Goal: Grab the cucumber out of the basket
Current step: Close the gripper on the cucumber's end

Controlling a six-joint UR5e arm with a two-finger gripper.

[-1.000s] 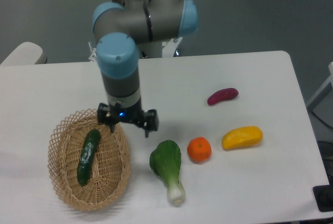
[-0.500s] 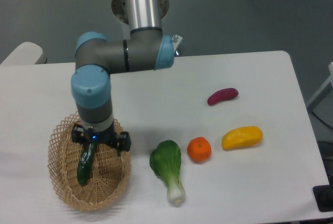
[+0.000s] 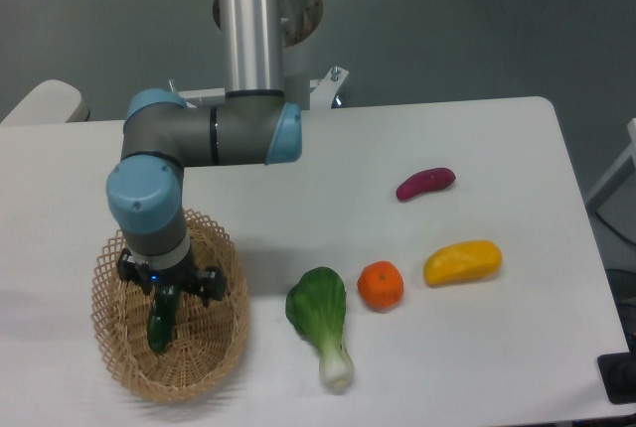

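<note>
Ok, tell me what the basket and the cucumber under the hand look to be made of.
The basket: light tan woven wicker, matte, with an open looped rim. The cucumber: dark green with a smooth glossy skin; real or plastic is unclear from its look. The hand hides its upper part.

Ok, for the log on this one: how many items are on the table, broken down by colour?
Green: 2, the cucumber in the basket and the bok choy
Orange: 1, the mandarin
Yellow: 1, the mango-like fruit
Purple-red: 1, the sweet potato
Tan: 1, the basket
Total: 6
</note>
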